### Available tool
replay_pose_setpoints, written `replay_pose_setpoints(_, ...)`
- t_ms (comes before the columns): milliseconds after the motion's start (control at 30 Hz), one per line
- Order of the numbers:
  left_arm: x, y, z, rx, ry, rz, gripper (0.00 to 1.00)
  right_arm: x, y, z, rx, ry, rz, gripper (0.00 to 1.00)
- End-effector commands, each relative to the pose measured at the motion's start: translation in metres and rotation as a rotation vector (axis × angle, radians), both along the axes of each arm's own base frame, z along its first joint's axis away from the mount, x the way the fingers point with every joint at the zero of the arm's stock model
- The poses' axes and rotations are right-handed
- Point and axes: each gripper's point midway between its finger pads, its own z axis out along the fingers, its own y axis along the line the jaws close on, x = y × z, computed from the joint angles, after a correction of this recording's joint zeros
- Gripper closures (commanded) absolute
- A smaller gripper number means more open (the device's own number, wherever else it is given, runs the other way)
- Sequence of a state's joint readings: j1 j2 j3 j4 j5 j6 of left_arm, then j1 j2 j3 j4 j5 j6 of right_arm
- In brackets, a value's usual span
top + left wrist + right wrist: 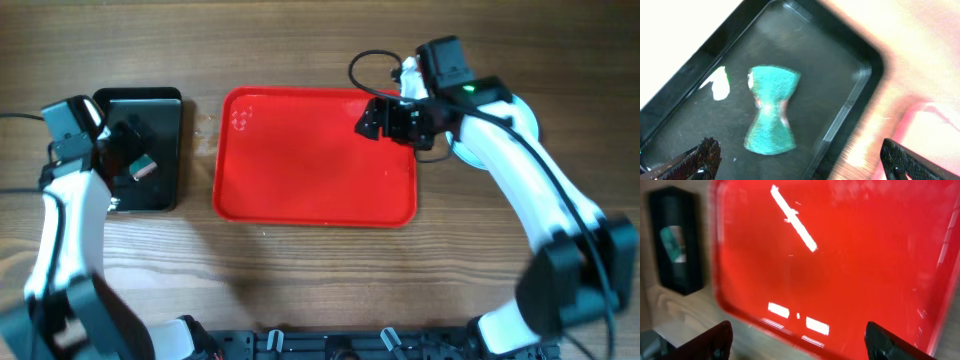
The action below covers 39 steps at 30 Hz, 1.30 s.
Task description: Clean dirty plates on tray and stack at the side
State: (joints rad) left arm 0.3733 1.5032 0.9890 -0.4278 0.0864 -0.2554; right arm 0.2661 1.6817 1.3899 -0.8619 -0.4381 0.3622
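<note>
The red tray (300, 170) lies mid-table with no plates on it; it fills the right wrist view (850, 255). A pale plate rim (463, 151) shows just right of the tray, mostly hidden under my right arm, so I cannot tell how many plates lie there. My right gripper (378, 118) is open and empty above the tray's far right corner; in its wrist view its fingers (800, 342) straddle the tray's rim. My left gripper (133, 160) is open and empty above the black tray, its fingers (802, 165) near a teal sponge (771, 111).
The smaller black glossy tray (165, 110) stands left of the red tray and holds the sponge; it also shows in the left wrist view (840, 55) and the right wrist view (685, 275). Bare wood lies in front of both trays.
</note>
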Motion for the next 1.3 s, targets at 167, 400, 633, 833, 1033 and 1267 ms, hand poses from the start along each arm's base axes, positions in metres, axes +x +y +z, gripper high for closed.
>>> replay_pose_setpoints(167,-0.057,-0.104,0.11,-0.28,-0.216,-0.252,0.0,-0.111,-0.019,0.059,-0.298,-0.228,-0.033,0.18)
replay_pose_setpoints(400,-0.057,-0.103,0.109,-0.282,-0.212,-0.251,0.0,-0.142,0.004,0.066,-0.187,-0.222,-0.031,0.0)
replay_pose_setpoints(633,-0.057,-0.103,0.109,-0.282,-0.212,-0.251,0.0,-0.16,-0.014,0.06,-0.253,-0.184,-0.005,0.0)
replay_pose_setpoints(833,-0.057,-0.103,0.109,-0.282,-0.212,-0.251,0.0,-0.15,-0.032,0.114,-0.165,-0.511,-0.046,0.0)
replay_pose_setpoints(1033,-0.057,-0.103,0.109,-0.282,-0.212,-0.251,0.0,-0.133,-0.022,0.1,0.086,-0.961,0.064,0.0)
replay_pose_setpoints(1267,-0.057,-0.103,0.109,-0.282,-0.212,-0.251,0.0,-0.133,-0.063,0.06,0.046,-1.158,-0.069,0.0)
